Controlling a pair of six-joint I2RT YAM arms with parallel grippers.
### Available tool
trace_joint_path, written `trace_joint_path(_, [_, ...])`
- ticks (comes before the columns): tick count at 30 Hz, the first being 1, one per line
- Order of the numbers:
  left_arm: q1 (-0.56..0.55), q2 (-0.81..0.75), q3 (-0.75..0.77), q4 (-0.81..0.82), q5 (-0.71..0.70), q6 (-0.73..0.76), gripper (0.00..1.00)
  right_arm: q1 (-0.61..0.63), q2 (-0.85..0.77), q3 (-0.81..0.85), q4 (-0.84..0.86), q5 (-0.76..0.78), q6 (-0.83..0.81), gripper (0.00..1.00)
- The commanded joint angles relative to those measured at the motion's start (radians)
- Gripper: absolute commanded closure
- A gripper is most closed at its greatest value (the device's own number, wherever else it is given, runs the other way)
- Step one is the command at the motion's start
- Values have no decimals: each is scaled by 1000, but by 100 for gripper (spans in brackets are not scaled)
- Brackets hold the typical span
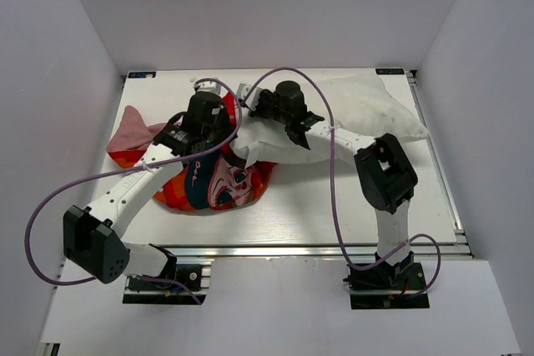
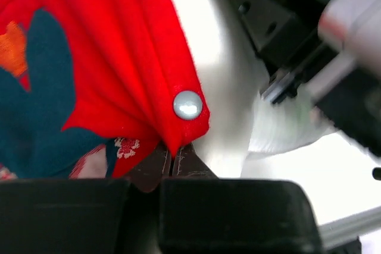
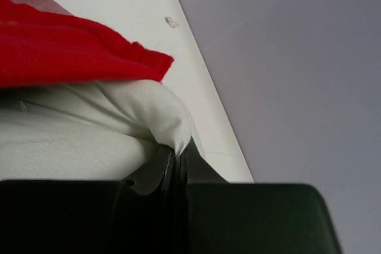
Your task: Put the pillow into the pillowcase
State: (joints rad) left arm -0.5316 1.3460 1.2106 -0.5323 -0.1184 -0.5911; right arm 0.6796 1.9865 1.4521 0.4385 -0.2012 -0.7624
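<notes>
The white pillow [image 1: 359, 110] lies across the back right of the table, its left end reaching into the red pillowcase [image 1: 219, 185], which is bunched at centre left with a cartoon face showing. My left gripper [image 1: 219, 116] is shut on the pillowcase's red hem [image 2: 149, 81], beside a silver snap button [image 2: 188, 104], with the pillow [image 2: 220, 87] just right of it. My right gripper [image 1: 260, 104] is shut on a pinched corner of the pillow [image 3: 161, 114], and the red pillowcase edge [image 3: 77, 57] lies over the pillow just above it.
The pillowcase's pink lining [image 1: 133, 129] spreads toward the table's left edge. White walls enclose the table on three sides. Purple cables [image 1: 334, 189] loop over the arms. The right arm's elbow [image 1: 385, 172] stands over the table's right side.
</notes>
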Motion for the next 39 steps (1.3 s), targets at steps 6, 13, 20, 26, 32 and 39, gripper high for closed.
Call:
trace_joint_path(6, [1,-133,29,-133,-76,-76,37,-55,-147,-131,-41,-114,-67,60])
trace_joint_path(13, [1,-373,-115,-209,-80,-232,32,-91,-360,-240,-273,-308,-17,26])
trace_joint_path(20, [-7,-484,-371,-150,78,-352,51,-149,-543,-180,-484,-411,38,26])
trace_joint_path(26, [-13,-455,-503,-25,71,-400,42,-150,-698,-272,-691,-599,-150,14])
trace_joint_path(32, [-15,-337,-533,129,42,-412,36,-40,-782,-507,-581,-486,-268,11])
trace_joint_path(39, [-15,-209,-482,166,-88,-417,34,-8,-675,-472,-517,-442,-301,11])
